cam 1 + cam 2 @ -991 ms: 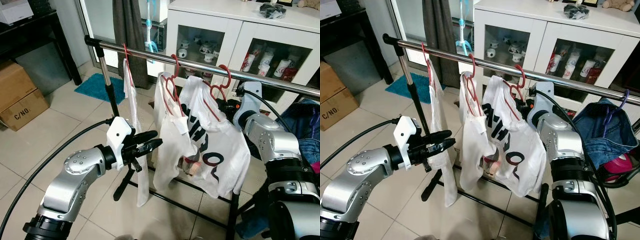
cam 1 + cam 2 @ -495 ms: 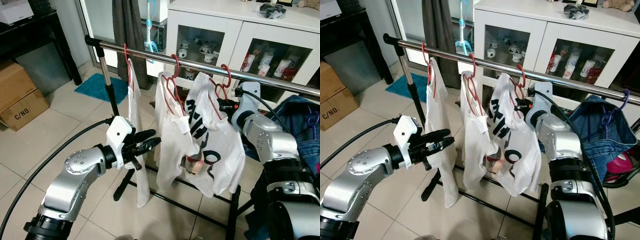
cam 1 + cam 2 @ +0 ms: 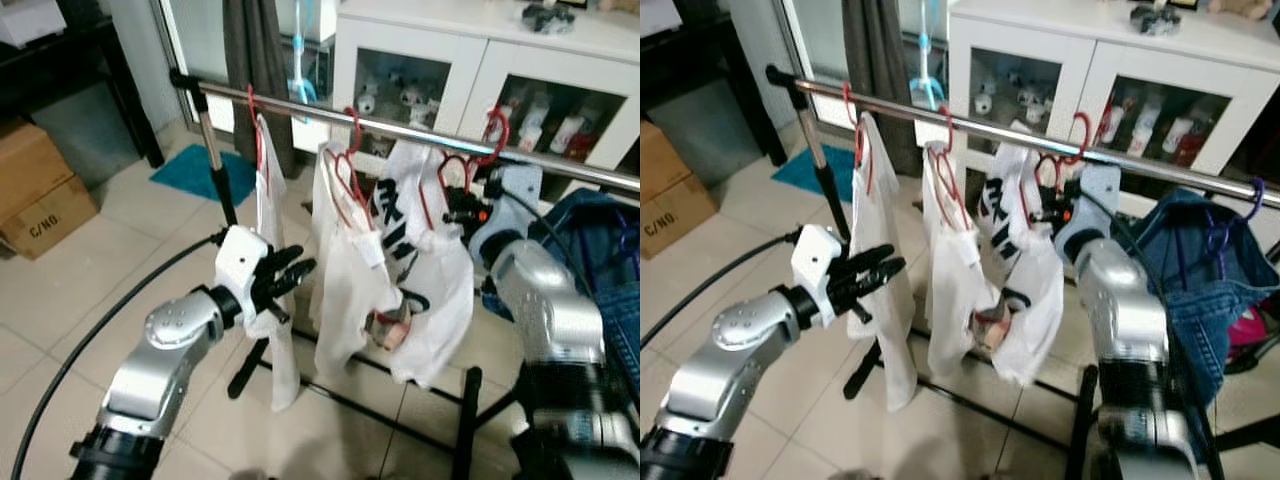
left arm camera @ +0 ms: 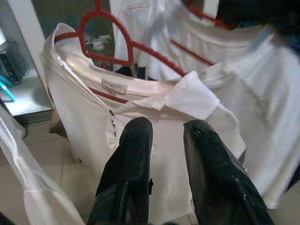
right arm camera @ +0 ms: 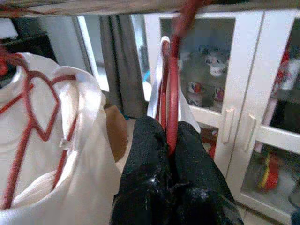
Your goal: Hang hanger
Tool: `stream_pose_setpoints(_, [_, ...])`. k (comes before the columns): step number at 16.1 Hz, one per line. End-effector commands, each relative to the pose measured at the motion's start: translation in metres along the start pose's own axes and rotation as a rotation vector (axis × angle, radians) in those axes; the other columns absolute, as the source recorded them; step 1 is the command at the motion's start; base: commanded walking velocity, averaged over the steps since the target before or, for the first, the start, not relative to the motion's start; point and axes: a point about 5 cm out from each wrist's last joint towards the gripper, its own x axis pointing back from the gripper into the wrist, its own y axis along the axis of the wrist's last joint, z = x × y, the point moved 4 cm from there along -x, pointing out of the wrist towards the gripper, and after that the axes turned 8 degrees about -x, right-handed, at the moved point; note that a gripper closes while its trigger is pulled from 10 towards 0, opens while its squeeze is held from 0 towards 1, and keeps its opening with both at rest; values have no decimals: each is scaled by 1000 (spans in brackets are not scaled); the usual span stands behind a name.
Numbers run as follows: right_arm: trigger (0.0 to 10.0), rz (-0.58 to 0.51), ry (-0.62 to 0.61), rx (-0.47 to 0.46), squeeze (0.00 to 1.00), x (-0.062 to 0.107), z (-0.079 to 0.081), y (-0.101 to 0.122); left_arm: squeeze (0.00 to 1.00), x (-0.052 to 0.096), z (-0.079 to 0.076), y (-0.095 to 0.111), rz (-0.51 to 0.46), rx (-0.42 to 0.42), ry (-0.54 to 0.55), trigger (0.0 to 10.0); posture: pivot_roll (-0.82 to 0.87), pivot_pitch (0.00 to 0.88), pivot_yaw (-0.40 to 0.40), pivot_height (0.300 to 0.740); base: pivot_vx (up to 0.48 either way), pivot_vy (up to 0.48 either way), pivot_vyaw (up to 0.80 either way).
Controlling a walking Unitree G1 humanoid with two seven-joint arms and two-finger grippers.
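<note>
Red hanger (image 5: 172, 89) with its white shirt (image 3: 425, 270) pinched between right gripper (image 3: 462, 212) fingers, hook (image 3: 494, 127) at rail (image 3: 420, 131) toward 1 o'clock, apparently not yet hung on it; left gripper (image 3: 290, 275) spread, idle near 9 o'clock.

The brown cardboard box (image 3: 38, 200) on the tiled floor at the robot's left carries the black stencilled mark "C/NO." on its side, legible in both eye views though cut at the edge in the right eye view. The white T-shirt with large black lettering (image 3: 425, 270) hanging from a red hanger on the steel rail shows bold black letters, but folds hide them and no word can be read. The small sewn label (image 4: 114, 84) inside the white collar is too blurred to read.
</note>
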Motion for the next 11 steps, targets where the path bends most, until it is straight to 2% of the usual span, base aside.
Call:
stream_pose_setpoints(1, [0,-135,48,42,0,2,12,33,0,-1,5,2,1,-18,21,10000,0,0,5,740,0,0,0])
stream_pose_setpoints(4, [0,-121,65,91,0,17,25,13,0,1,6,-3,14,-17,47,10000,2,0,-6,740,-82,0,0])
stream_pose_setpoints(11, [0,-30,-13,122,0,30,21,-18,0,1,5,-7,23,-14,54,10000,-4,0,-12,740,-250,0,0])
